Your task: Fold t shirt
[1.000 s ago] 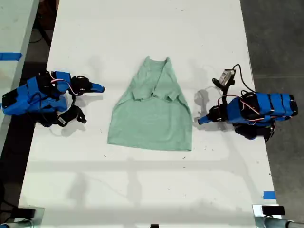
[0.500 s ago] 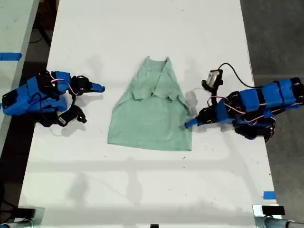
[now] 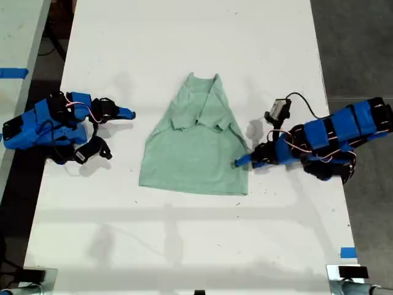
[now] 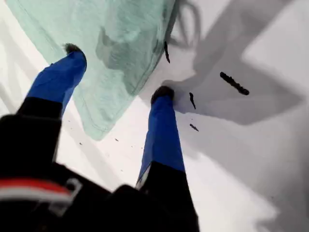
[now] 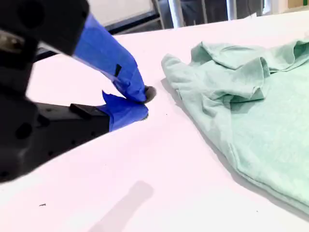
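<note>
Soft mint t shirt [image 3: 195, 150], sleeves folded in, on smooth white table [image 3: 184, 49]

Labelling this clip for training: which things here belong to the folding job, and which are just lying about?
Job:
- t shirt
- my first gripper, open at its edge
- my second gripper, shut, apart from it

Lying about:
- blue tape on the table
</note>
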You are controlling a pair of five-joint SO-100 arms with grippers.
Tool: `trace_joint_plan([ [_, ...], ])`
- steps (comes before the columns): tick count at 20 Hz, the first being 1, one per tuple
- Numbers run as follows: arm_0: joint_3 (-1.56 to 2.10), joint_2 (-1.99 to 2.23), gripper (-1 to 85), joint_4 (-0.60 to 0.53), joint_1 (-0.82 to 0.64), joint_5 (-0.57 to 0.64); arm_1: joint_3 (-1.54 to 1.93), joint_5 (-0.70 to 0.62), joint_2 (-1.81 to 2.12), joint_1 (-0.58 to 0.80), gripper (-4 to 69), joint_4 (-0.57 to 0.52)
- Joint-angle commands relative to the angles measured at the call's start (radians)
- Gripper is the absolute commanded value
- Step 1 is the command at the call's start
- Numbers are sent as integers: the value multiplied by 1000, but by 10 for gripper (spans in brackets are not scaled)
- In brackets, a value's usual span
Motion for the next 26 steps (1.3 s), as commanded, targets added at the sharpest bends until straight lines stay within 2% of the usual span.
trace_joint_plan([
  [1, 11, 5, -1, 2, -2, 3, -78, 11, -181, -11, 275, -95],
  [3, 11, 5, -1, 2, -2, 3, -193, 2, -339, -9, 248, -89],
  [5, 11, 5, -1, 2, -2, 3, -247, 15, -396, -5, 30, -63],
  [6, 11, 5, -1, 2, 0, 3, -249, 25, -382, -2, 7, -38],
  [10, 11, 5, -1, 2, 0, 3, -250, 14, -222, 26, 7, 137],
  [17, 11, 5, -1, 2, -3, 3, -460, -156, -92, 89, 6, 365],
  [21, 11, 5, -1, 2, -5, 3, -804, -239, -339, 80, 6, 466],
  [26, 11, 5, -1, 2, -2, 3, -1453, -325, -884, 44, 6, 678],
])
